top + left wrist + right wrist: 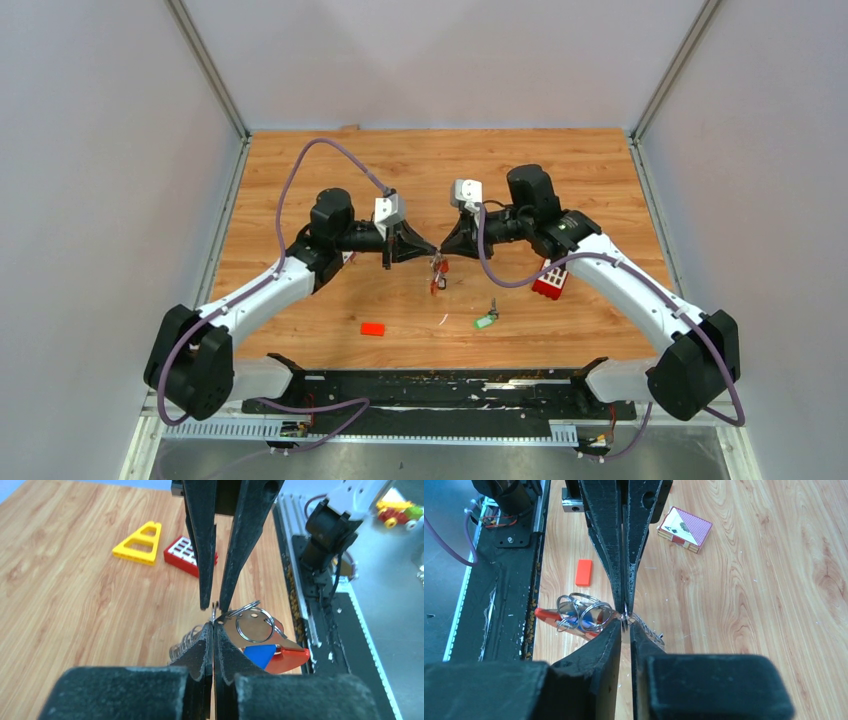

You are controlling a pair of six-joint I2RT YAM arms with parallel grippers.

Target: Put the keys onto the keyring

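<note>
L gripper (213,627) clamped on keyring (254,628) wire, R gripper (625,626) parted a crack just opposite; risk: w/ only 1 thin pinch the bunch may twist or drop.

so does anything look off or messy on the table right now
Brownish crumbs lie strewn along the black rail at the near edge of the table, like spilled debris. One green-tagged key lies alone on the wood, apart from the keyring. The black rail looks scuffed and torn.
</note>
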